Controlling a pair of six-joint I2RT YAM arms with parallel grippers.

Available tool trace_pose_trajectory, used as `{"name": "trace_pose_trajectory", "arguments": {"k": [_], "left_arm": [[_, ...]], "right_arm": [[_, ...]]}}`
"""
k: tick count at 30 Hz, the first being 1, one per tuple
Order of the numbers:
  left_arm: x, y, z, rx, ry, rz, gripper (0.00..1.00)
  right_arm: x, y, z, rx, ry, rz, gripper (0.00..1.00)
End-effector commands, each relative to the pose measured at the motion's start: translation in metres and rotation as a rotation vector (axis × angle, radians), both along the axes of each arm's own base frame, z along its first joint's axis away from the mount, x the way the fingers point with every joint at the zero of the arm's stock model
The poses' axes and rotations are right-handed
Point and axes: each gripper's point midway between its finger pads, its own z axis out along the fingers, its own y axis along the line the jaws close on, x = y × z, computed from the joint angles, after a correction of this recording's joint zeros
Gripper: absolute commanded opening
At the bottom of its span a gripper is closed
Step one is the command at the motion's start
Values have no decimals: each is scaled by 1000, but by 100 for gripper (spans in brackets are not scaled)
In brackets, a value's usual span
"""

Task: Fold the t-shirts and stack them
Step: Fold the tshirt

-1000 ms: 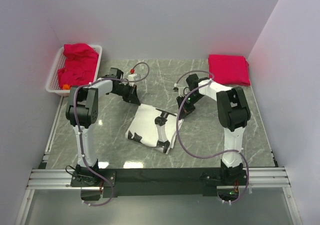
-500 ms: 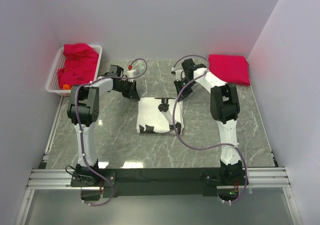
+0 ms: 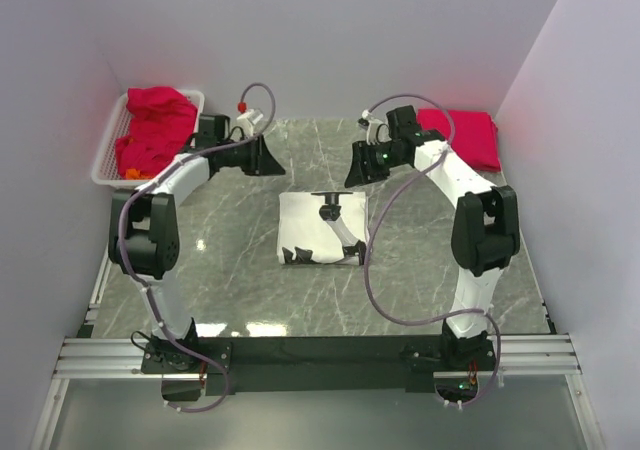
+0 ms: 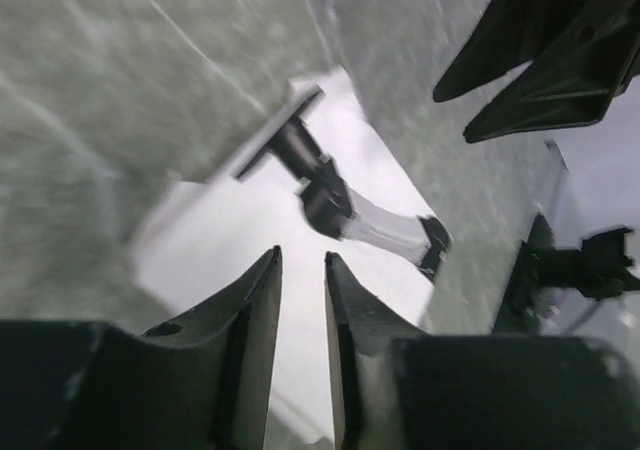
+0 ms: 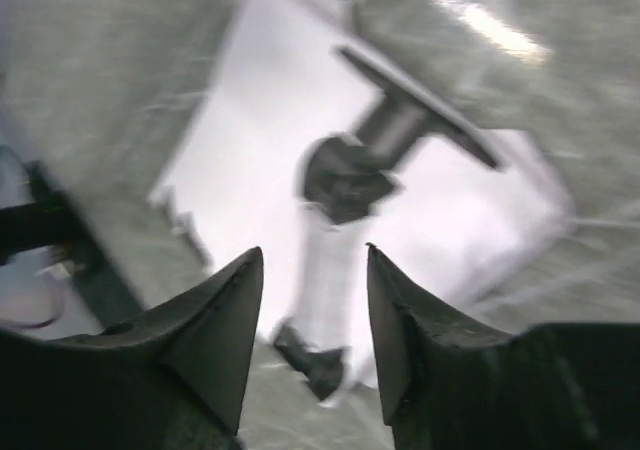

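A folded white t-shirt (image 3: 320, 228) with a black print lies flat at the middle of the table. It also shows in the left wrist view (image 4: 250, 230) and the right wrist view (image 5: 290, 120). My left gripper (image 3: 270, 159) hovers above and behind the shirt's back left corner; its jaws (image 4: 301, 262) stand a narrow gap apart and hold nothing. My right gripper (image 3: 351, 173) hovers above the shirt's back right corner, open and empty (image 5: 312, 255). A folded red t-shirt stack (image 3: 460, 137) lies at the back right.
A white basket (image 3: 108, 150) with several crumpled red shirts (image 3: 155, 125) stands at the back left. Grey walls close in the table at the back and both sides. The right gripper's fingers (image 4: 545, 55) show at the top right of the left wrist view.
Both grippers have let go of the white shirt and risen away toward the back. The shirt went from a skewed half-fold to a square folded shape lying flat.
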Motion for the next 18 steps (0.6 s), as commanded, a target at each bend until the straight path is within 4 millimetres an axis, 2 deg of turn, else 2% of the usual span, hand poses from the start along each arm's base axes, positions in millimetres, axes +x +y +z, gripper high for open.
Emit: {"name": "trace_pose_trajectory", "arguments": {"k": [1, 3, 4, 5, 7, 8, 9, 10, 11, 13, 15, 16, 18], "left_arm": [[-43, -45, -25, -120, 263, -52, 28], [-38, -55, -32, -163, 274, -25, 23], [-39, -56, -41, -170, 296, -13, 21], [-33, -57, -53, -172, 302, 4, 19], [-25, -59, -65, -171, 332, 18, 17], [-23, -57, -84, -153, 369, 30, 14], [-20, -56, -90, -152, 376, 39, 13], [-16, -54, -97, -149, 385, 49, 13], [-14, -52, -113, -127, 410, 66, 11], [-5, -43, -130, -66, 415, 92, 9], [-2, -35, -145, -18, 410, 76, 9], [2, -31, -140, 8, 411, 71, 9], [2, -29, -111, 24, 301, 27, 11]], "right_arm": [[-26, 44, 1, 254, 135, 67, 51], [-32, 48, -11, 287, 202, 73, 44], [-29, 50, -27, 291, 231, 70, 42], [-26, 50, -34, 293, 243, 67, 39], [-19, 47, -58, 289, 285, 38, 38], [-15, 44, -65, 286, 289, 29, 38], [-13, 43, -71, 288, 303, 14, 38], [-10, 39, -86, 268, 314, -7, 38], [-6, 34, -93, 254, 313, -21, 38], [-4, 28, -110, 226, 339, -37, 36], [6, 22, -109, 184, 306, -45, 28], [7, 19, -100, 157, 284, -48, 26], [6, 17, -80, 154, 232, -37, 26]]}}
